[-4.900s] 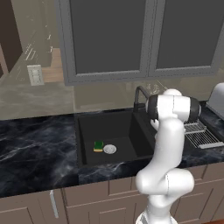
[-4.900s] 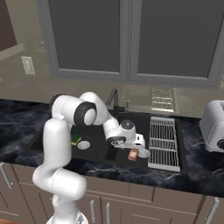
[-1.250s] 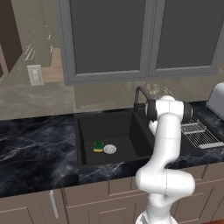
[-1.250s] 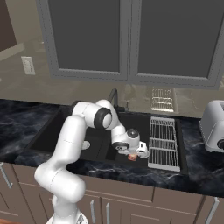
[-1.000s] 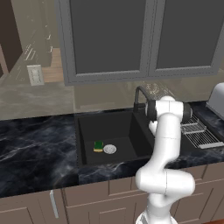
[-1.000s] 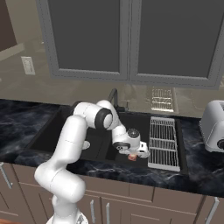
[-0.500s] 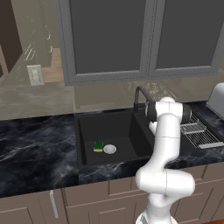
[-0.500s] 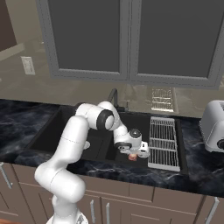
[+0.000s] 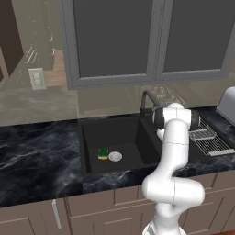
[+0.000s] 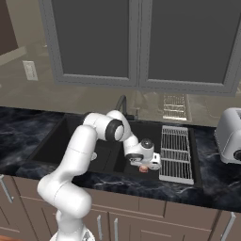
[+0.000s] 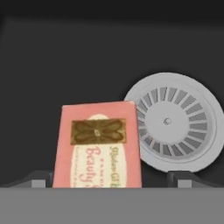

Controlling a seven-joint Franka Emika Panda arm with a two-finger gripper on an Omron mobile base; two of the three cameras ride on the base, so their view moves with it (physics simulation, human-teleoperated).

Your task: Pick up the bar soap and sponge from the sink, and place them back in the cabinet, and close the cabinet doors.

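Observation:
The orange-pink bar soap [image 11: 100,144] lies flat on the black floor of the sink [image 11: 65,57], its right edge against the round silver drain [image 11: 175,120]. My gripper [image 11: 109,181] hovers just above it, open, one fingertip on each side of the soap. From the right base view the gripper [image 10: 144,164] is low in the right basin over the bar soap [image 10: 142,169]. The green and yellow sponge [image 9: 103,153] rests in the left basin of the sink [image 9: 110,133], beside its drain [image 9: 115,156]. The cabinet and its doors are in view.
A dark faucet [image 9: 146,98] rises behind the sink. A wire dish rack [image 10: 176,150] lies on the black marble counter right of the basin, with a toaster [image 10: 230,136] beyond it. Grey-framed dark cabinet doors [image 10: 136,42] hang above.
The hand has sunk slightly lower over the bar soap in the right basin. Its jaws have stayed open. The sponge has not moved.

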